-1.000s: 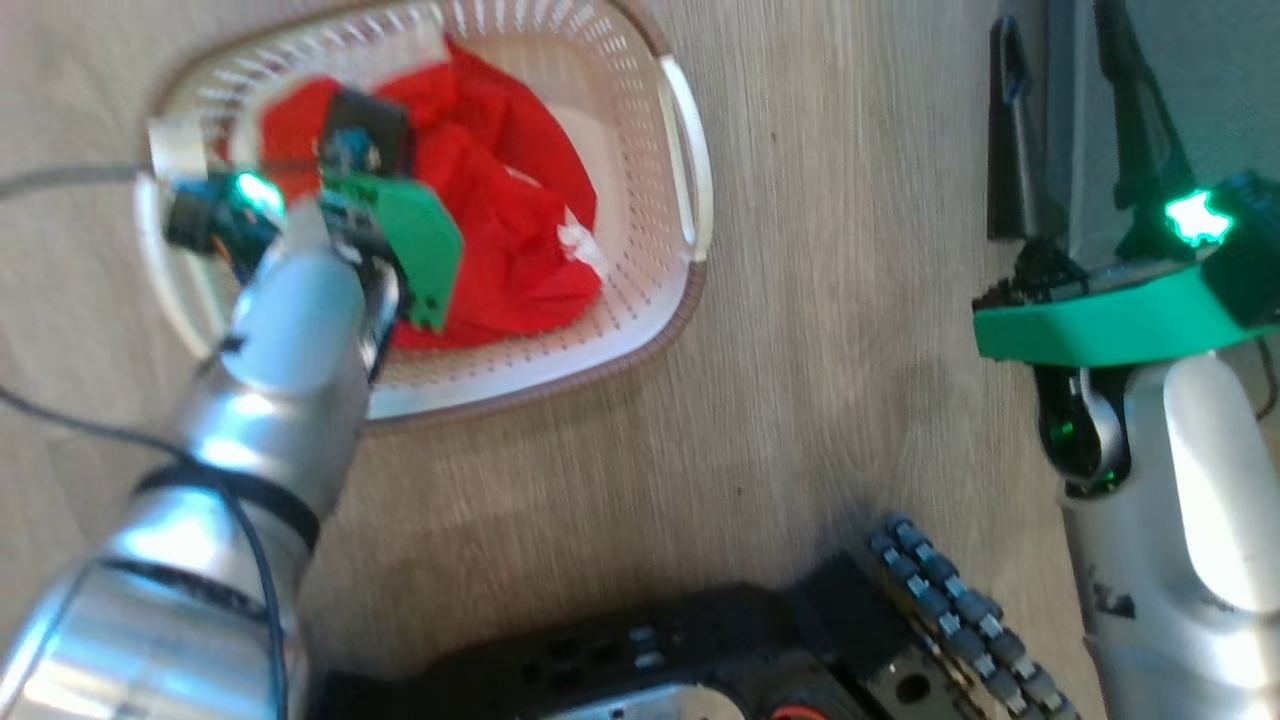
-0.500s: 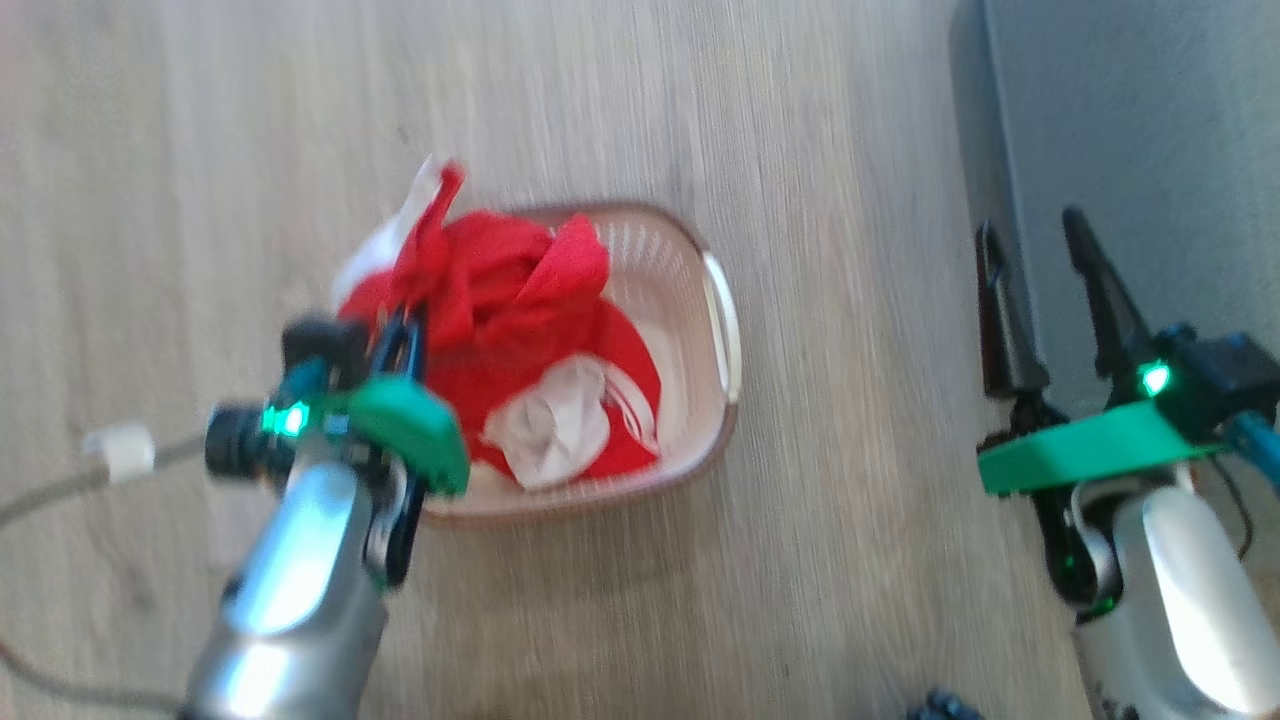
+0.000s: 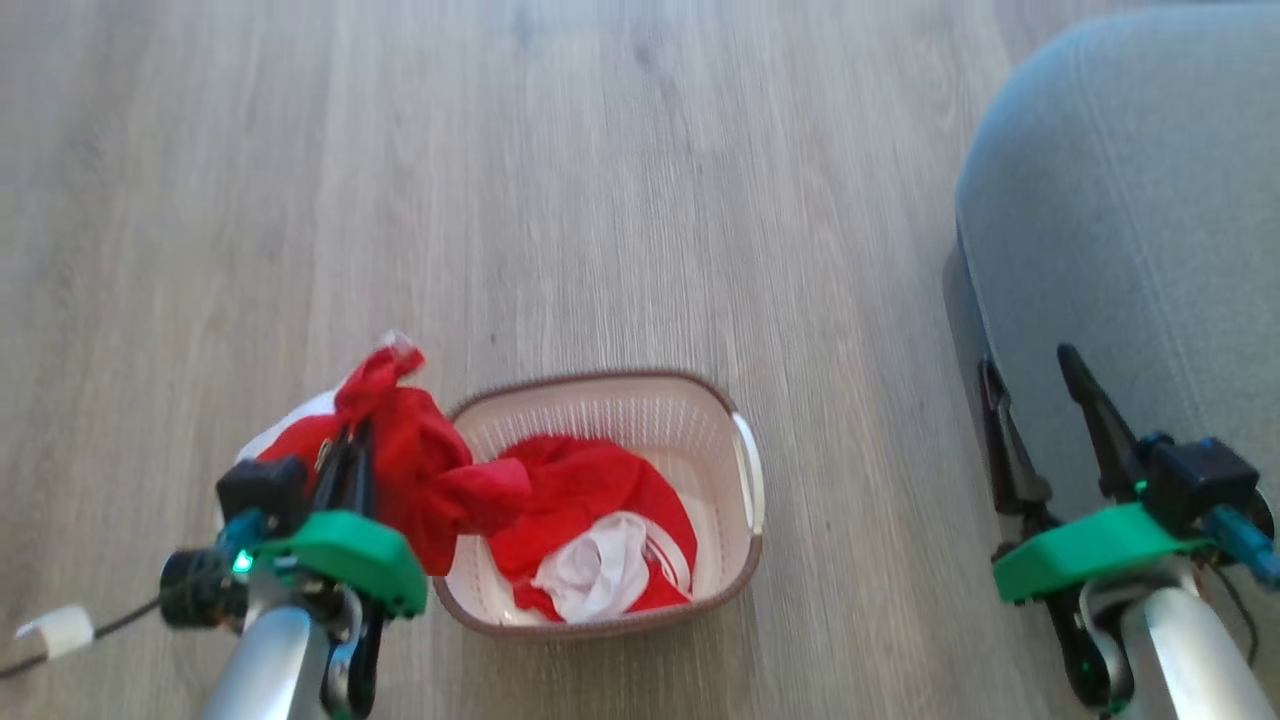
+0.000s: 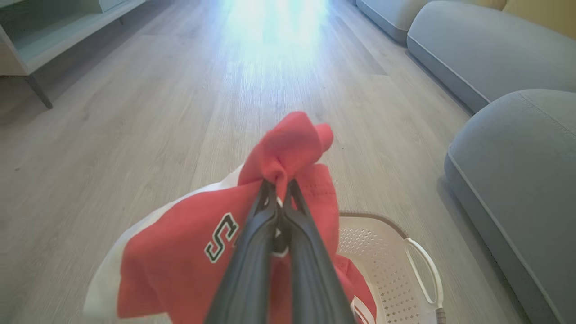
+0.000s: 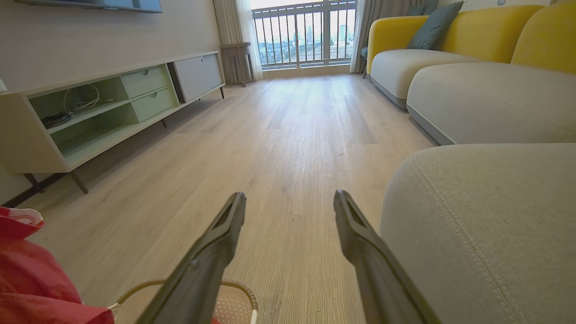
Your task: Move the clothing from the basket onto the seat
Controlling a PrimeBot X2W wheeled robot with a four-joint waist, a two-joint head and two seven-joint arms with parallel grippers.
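Our left end effector (image 4: pixel 278 186), clamped on 1 red piece of clothing (image 3: pixel 420 470), has lifted it above the basket (image 3: pixel 748 478) at lower centre. More red and white pieces lie inside. Our right end effector (image 3: pixel 1028 360) hangs with fingers apart by the seat (image 3: pixel 1130 200), at right. We judge that the carry across comes next.
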